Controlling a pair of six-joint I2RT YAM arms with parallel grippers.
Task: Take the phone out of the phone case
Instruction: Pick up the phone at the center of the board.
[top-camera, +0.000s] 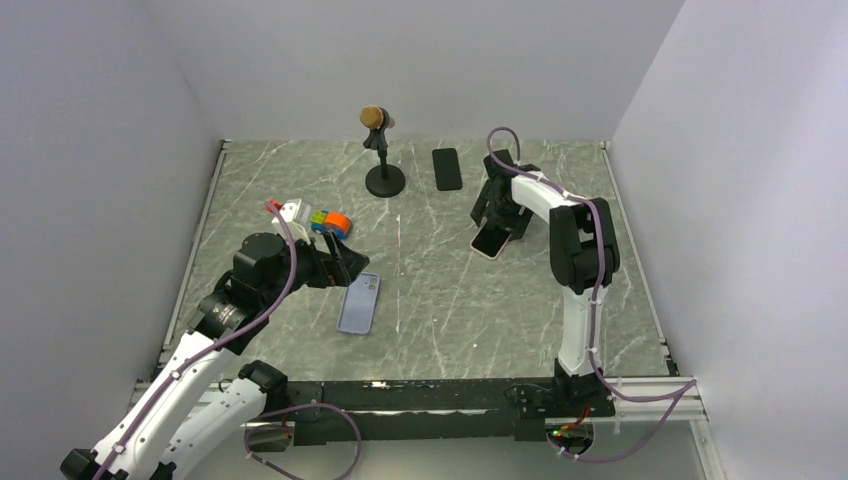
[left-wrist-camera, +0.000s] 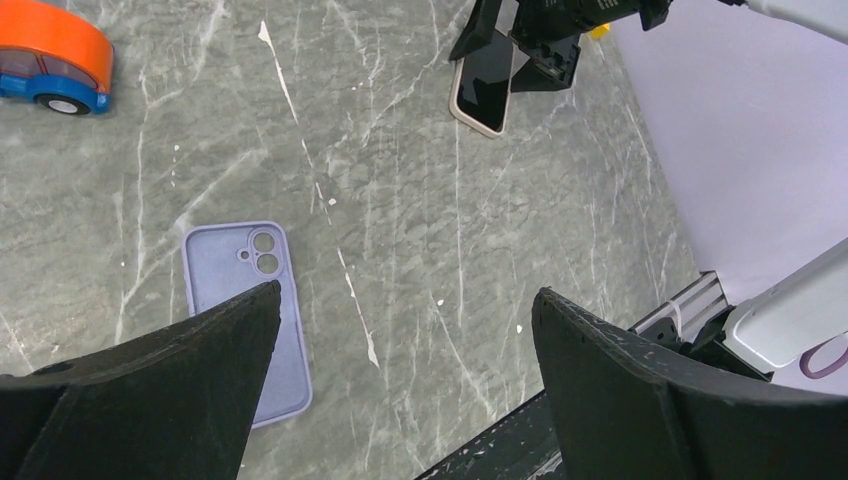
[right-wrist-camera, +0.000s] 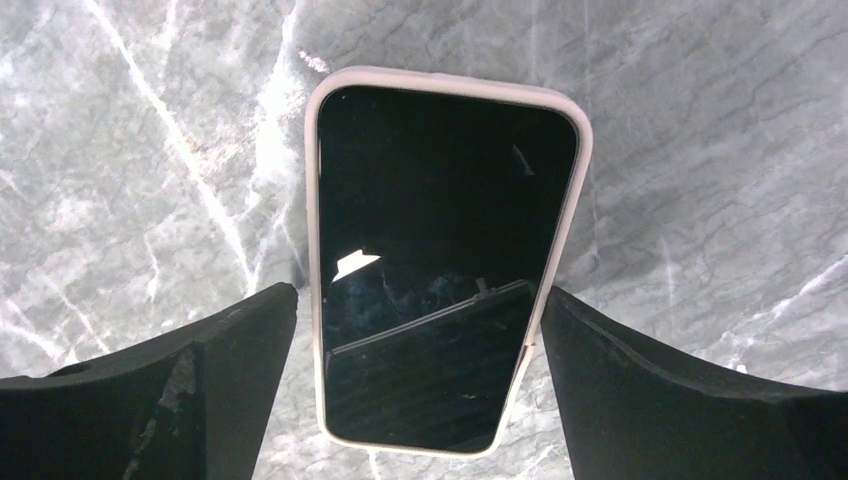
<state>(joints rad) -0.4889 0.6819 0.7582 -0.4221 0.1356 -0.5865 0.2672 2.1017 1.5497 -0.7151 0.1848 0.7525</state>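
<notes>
A lavender phone case (top-camera: 359, 302) lies open side up on the marble table, its camera cut-outs showing; it is also in the left wrist view (left-wrist-camera: 235, 280). My left gripper (top-camera: 345, 268) hovers open above and beyond its far end, holding nothing (left-wrist-camera: 405, 300). A phone with a black screen and a pale pink rim (top-camera: 490, 241) lies screen up at the right, also seen in the right wrist view (right-wrist-camera: 445, 200) and the left wrist view (left-wrist-camera: 482, 88). My right gripper (top-camera: 497, 215) is open, its fingers straddling the phone towards its far end with a small gap on each side (right-wrist-camera: 420, 300).
A black phone (top-camera: 447, 168) lies flat at the back. A microphone on a round black stand (top-camera: 383, 150) is at the back centre. An orange and blue toy car (top-camera: 330, 222) sits near the left arm, also in the left wrist view (left-wrist-camera: 50, 60).
</notes>
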